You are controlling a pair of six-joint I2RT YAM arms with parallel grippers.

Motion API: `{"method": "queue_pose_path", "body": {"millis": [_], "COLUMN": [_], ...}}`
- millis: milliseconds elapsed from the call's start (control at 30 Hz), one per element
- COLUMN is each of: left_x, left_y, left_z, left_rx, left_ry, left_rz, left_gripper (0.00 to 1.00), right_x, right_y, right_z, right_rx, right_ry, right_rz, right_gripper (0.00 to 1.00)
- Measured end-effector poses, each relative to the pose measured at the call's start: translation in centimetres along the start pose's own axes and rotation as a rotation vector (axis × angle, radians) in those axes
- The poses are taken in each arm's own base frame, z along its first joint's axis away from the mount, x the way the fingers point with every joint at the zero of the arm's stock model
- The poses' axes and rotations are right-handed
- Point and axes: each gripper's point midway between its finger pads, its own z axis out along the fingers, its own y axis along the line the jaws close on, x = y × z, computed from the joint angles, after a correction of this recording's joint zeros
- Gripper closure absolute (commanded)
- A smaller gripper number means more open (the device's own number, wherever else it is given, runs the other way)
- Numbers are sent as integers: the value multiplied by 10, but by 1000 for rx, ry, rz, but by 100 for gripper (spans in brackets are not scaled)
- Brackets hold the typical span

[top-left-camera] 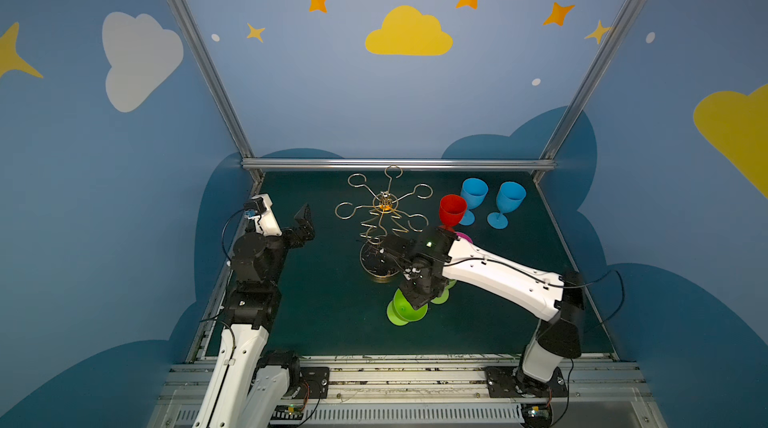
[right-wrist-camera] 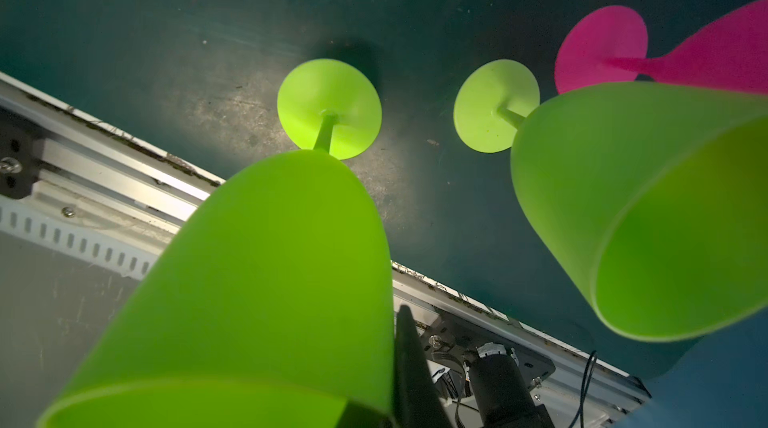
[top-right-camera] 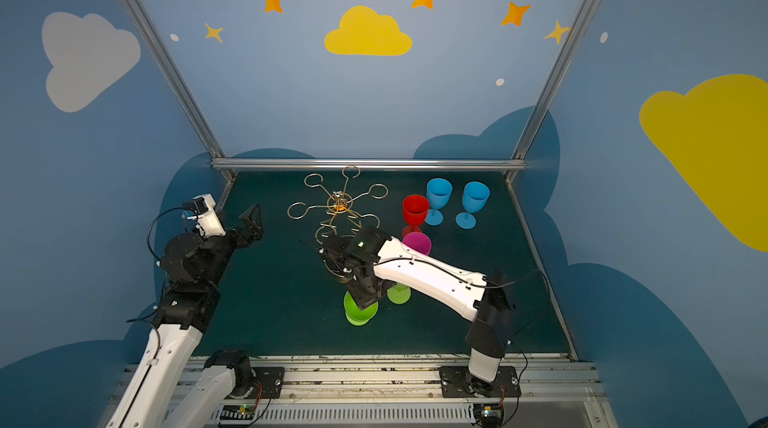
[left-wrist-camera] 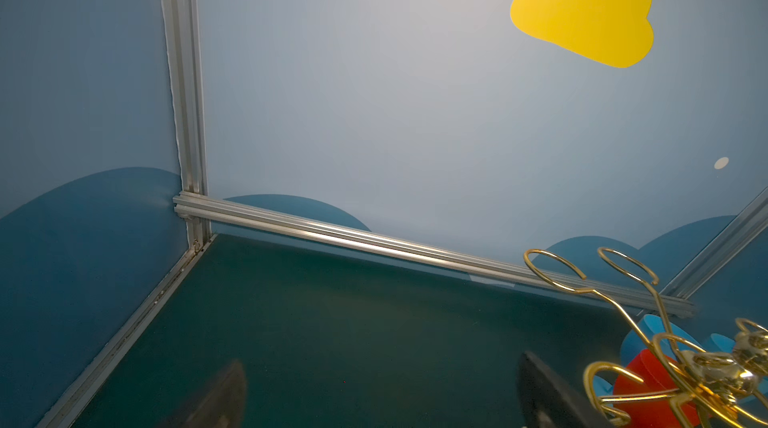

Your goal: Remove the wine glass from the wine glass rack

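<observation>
While the right gripper (top-left-camera: 417, 301) is pinching the rim of the green wine glass (right-wrist-camera: 270, 280), which is sitting tilted just on the near side of the wine glass rack (top-left-camera: 384, 214) at mid-table (top-left-camera: 324, 301), the left gripper (top-left-camera: 306, 225) is hanging wide open at the far left.

Rack (top-left-camera: 384, 203) central, glasses (top-left-camera: 510, 197) right, pair (top-left-camera: 401, 309) seemingly in front

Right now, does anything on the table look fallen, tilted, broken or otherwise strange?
The near green glass is tilted. The wine glass rack stands on its base, loops empty. Blue glasses, red glass, pink glass and far green glass stand upright; but not the near green glass, its rim pinched by the right gripper.
</observation>
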Motion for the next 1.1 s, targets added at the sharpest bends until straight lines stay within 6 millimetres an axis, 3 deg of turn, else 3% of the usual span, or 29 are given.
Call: {"method": "queue_pose_path", "body": {"millis": [100, 400, 733, 900, 967, 1100], "left_x": [-2, -8, -11, -14, -15, -10], "left_y": [0, -1, -1, -3, -3, -3], "left_z": [-1, -7, -9, -12, -12, -10], "left_rx": [1, -3, -10, -4, -1, 4], "left_ry": [-6, -31, -42, -55, -58, -53], "left_rz": [22, 76, 101, 107, 107, 105], "left_gripper": [1, 1, 1, 1, 1, 1], "right_x": [-1, -6, -27, -20, -10, 12], "right_y": [2, 5, 4, -22, -47, -97], "right_z": [4, -2, -44, -90, -109, -120], "right_rx": [0, -29, -98, -144, -170, -191], "right_ry": [11, -4, -148, -374, -515, -749], "right_rz": [7, 27, 17, -8, 20, 112], "right_gripper": [99, 71, 40, 16, 13, 13]}}
